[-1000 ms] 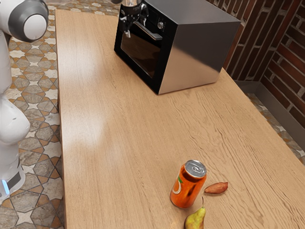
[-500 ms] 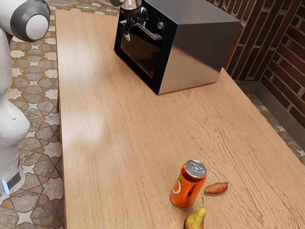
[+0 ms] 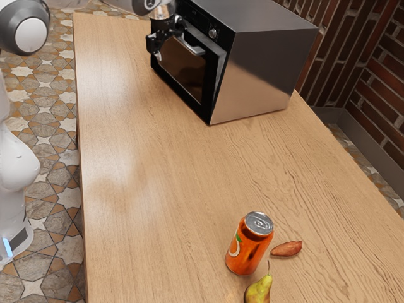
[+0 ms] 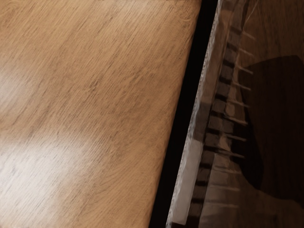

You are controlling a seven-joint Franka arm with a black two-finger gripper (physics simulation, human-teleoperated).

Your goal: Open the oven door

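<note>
“One door (image 3: 183, 68) stands ajar on the oven (image 3: 262, 72), upper centre of the exterior view. Where does its handle (image 3: 195, 48) lie from the jaws?”

“Just beside them: its long axis runs from near the gripper (image 3: 163, 47) toward the lower right, across the door's upper part. The single arm (image 3: 12, 148) reaches in from the upper left.”

“State of the jaws?”

“Not determinable, wide or narrow; nor is a hold on the handle. The coming move probably draws the door's top leftward and down.”
</note>
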